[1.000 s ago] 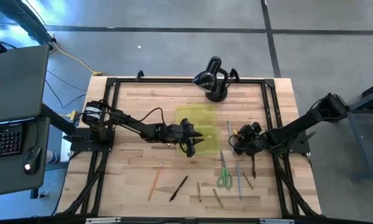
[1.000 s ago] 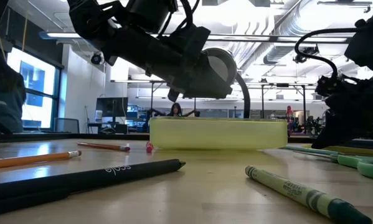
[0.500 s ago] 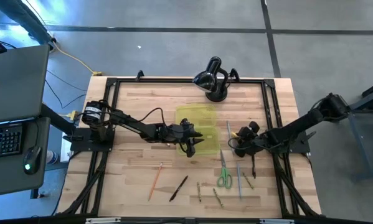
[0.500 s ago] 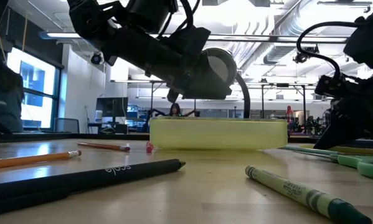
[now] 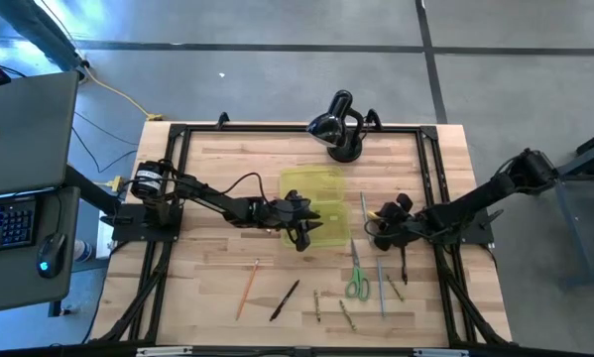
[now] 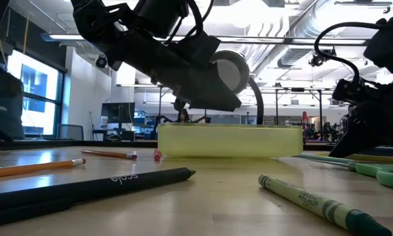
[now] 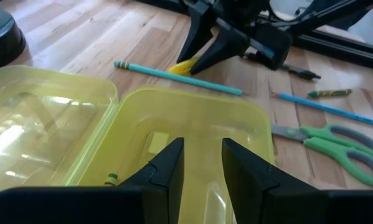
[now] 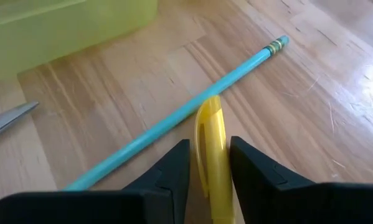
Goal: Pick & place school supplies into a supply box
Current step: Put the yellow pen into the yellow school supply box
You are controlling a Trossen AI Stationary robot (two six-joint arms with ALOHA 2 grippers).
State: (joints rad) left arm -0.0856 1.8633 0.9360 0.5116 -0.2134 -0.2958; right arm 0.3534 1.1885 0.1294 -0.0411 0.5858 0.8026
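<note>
Supply box [image 5: 314,203], a translucent yellow-green case, is lying open near the middle of the tabletop, its lid folded out toward the far edge where a black domed device [image 5: 338,127] is standing. Inside the box, a crayon-like stick [image 7: 111,178] is resting near the hinge. The left gripper [image 5: 300,234] is hovering over the box's near edge, its fingers [image 7: 163,168] set narrowly apart and gripping nothing. Just right of the box, the right gripper [image 5: 373,232] has its part-open fingers around a yellow pen [image 8: 210,152] whose tip is lying across a teal pencil [image 8: 180,113] on the wood. Green-handled scissors [image 5: 356,279] are lying toward the front edge beside a blue pencil [image 5: 381,291] and short crayons [image 5: 347,315]; farther left along that edge a black pen [image 5: 285,299] and an orange pencil [image 5: 249,284] are waiting. Since half a second ago, the left arm is sitting slightly differently above the box, while the right gripper is keeping its place.
</note>
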